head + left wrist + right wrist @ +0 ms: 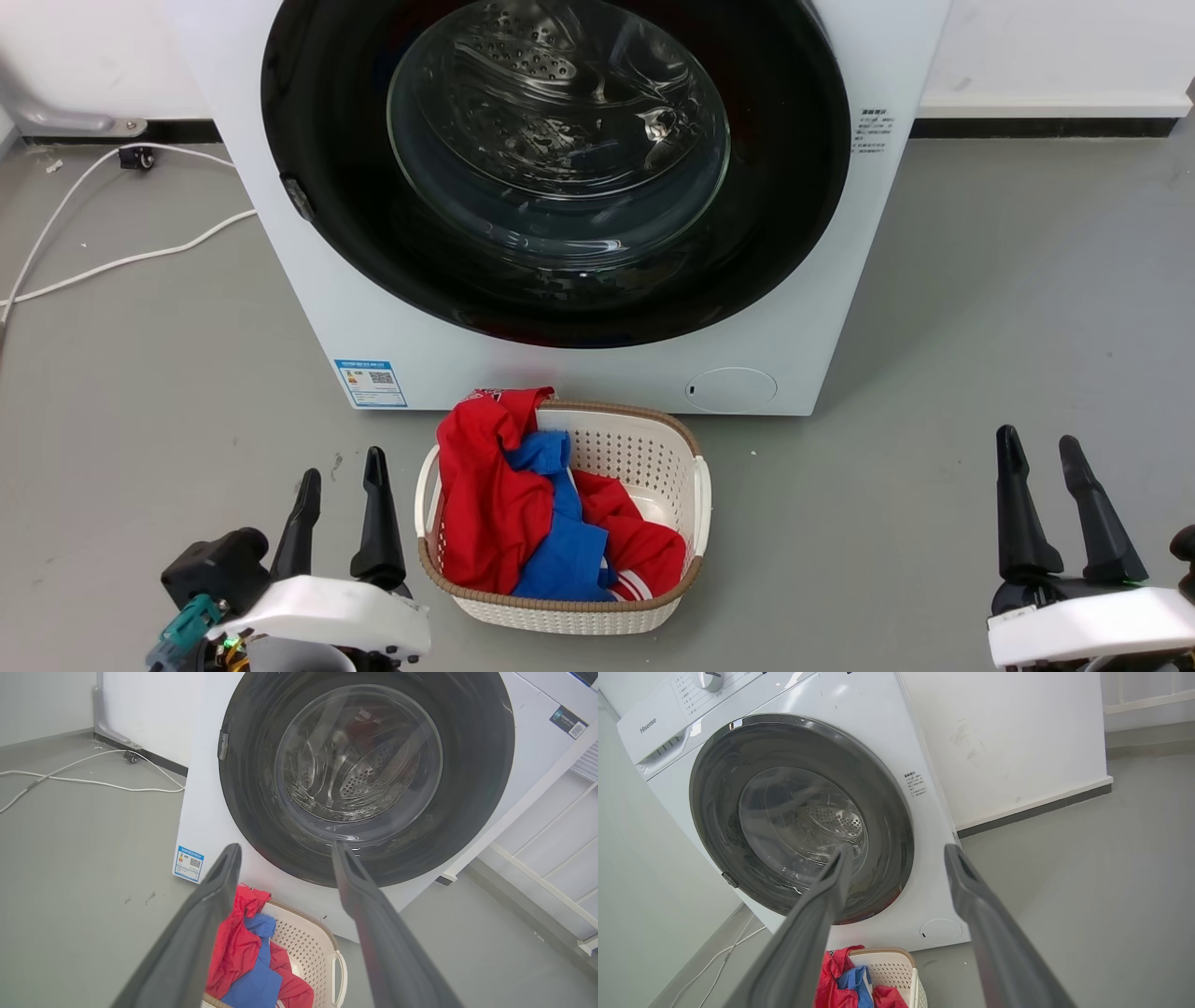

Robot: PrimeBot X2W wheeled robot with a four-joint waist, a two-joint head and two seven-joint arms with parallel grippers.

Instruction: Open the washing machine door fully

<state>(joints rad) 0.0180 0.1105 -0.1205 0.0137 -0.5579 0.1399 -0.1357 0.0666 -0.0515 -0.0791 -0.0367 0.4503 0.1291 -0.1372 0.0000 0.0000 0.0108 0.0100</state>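
Observation:
The washing machine door (784,243) is a big round glossy black ring with a bulging clear glass bowl at its centre, lying flat against the white machine front; it looks closed in every view (467,812) (714,826). A small latch tab (297,198) sits on its left rim. My left gripper (342,471) stands open low on the left, well short of the machine. My right gripper (1038,450) is open at the lower right, also far from the door. Both hold nothing. The same open gap shows between the left gripper (285,851) fingers and the right gripper (896,854) fingers.
A white laundry basket (686,467) with red and blue clothes stands on the grey floor right before the machine, between my grippers. A white cable (112,261) trails over the floor at left. A small round white flap (731,389) sits low on the machine front.

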